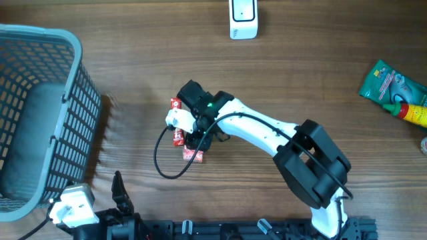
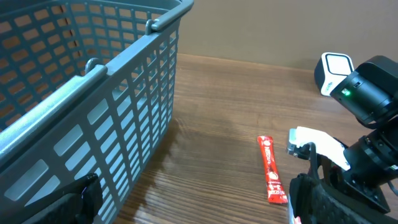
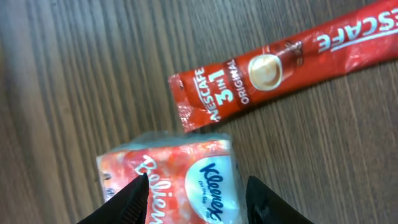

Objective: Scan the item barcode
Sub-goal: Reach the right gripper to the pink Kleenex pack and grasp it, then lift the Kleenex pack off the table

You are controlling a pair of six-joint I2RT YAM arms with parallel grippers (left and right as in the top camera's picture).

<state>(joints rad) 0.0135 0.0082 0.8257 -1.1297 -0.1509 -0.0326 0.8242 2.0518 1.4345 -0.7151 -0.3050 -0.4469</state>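
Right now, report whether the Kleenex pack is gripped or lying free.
Lying free: the right gripper is still closing around the Kleenex pack, not yet gripping it, beside the Nescafe stick.

Your right arm (image 1: 260, 130), white links with a bulky black joint near its base, stretches from the bottom right of the overhead view up and leftward to the middle, ending in a black wrist. Your right end effector (image 3: 198, 190) points straight down, its two dark fingers (image 3: 138, 194) still apart, closing around a tissue pack (image 3: 180, 180). Your left arm (image 1: 79, 208) sits folded low at the bottom left corner, with only its white wrist and one dark finger visible from above. Your left end effector (image 2: 196, 193) is spread wide and holds nothing, one finger low on each side of its wrist view.
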